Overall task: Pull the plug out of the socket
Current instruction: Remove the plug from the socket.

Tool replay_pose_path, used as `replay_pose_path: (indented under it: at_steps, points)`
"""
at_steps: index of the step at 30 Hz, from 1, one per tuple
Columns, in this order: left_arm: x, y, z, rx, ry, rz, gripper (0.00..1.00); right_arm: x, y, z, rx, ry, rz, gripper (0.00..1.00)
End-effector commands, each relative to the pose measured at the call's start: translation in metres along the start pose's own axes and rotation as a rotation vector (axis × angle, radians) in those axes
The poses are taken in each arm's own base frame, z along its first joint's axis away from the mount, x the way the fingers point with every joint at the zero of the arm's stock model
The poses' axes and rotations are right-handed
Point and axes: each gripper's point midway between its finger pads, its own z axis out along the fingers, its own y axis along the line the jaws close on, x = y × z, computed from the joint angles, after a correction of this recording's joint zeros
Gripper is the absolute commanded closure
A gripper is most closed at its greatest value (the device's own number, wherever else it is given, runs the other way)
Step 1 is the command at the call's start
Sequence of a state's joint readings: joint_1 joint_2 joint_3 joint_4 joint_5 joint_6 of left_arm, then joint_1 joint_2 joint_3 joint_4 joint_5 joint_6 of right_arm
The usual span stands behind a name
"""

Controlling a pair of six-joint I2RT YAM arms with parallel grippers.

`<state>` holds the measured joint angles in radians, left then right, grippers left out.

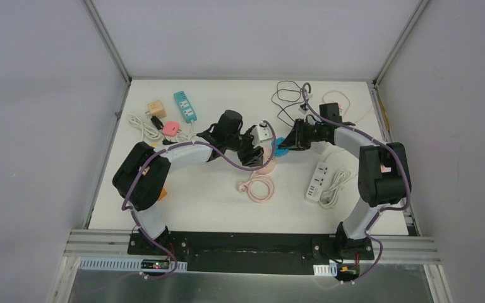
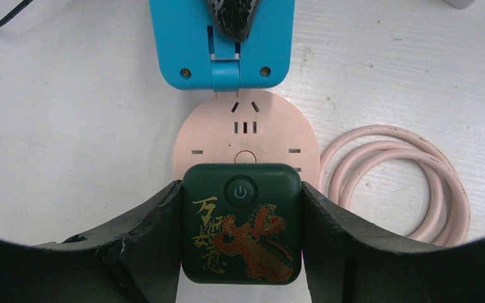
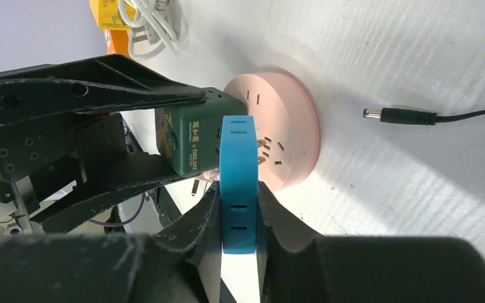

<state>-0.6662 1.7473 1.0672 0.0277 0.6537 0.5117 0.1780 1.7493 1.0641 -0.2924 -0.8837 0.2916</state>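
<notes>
Left wrist view: black left tool (image 2: 240, 196) clamps a dark green cube-shaped socket with gold dragon print (image 2: 241, 246), held in the air above a pink round plastic socket (image 2: 246, 129) on the white worktop (image 2: 69, 126); a blue flat rectangular plug (image 2: 183, 38) is held in the air beyond the pink socket. Right wrist view: right tool (image 3: 239, 196) pinches that blue plug edgewise, a side-on grip unseen elsewhere; its pins are free. Top view: both tools meet mid-worktop. Extraction appears done; next, the plug is carried away and let go.

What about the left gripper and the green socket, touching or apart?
Touching. The left wrist view shows the left gripper clamping the green socket on both sides.
</notes>
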Motion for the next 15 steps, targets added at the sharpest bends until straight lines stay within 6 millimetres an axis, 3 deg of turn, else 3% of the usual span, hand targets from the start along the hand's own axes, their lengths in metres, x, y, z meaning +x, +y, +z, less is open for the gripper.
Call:
replay_pose_path:
  at_steps: [1,6,15]
  points:
    - [0.015,-0.005,0.001,-0.025,0.045,-0.119,0.49,-0.022,0.020,-0.021,-0.056,-0.061,-0.120,1.00]
    - [-0.004,0.004,-0.004,-0.074,-0.004,-0.127,0.34,-0.022,0.024,-0.029,-0.072,-0.071,-0.160,1.00]
    - [-0.048,0.018,-0.015,-0.126,-0.086,-0.153,0.18,-0.019,0.029,-0.040,-0.083,-0.064,-0.232,1.00]
